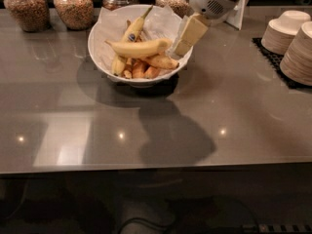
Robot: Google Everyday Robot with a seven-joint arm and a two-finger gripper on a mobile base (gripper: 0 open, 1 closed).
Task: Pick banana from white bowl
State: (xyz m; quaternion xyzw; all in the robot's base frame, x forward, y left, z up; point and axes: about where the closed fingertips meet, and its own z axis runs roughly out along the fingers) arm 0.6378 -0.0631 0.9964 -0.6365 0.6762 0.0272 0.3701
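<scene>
The white bowl (96, 53), lined with crinkled white paper, stands at the back middle of the grey counter. The large plain yellow banana (139, 48) lies across the top of its contents, stem end pointing left. A slimmer banana with a blue sticker (132, 30) lies behind it, and short orange-brown pieces (146, 70) lie under it. My gripper (188, 34), cream-coloured under a white wrist, hangs tilted over the bowl's right rim, right at the thick right end of the banana. Whether it touches the banana does not show.
Several glass jars of grains (73, 5) line the back edge left of and behind the bowl. Stacks of small beige bowls (298, 50) stand on a black mat (271, 56) at the right. A white card stand (241, 12) is behind the arm.
</scene>
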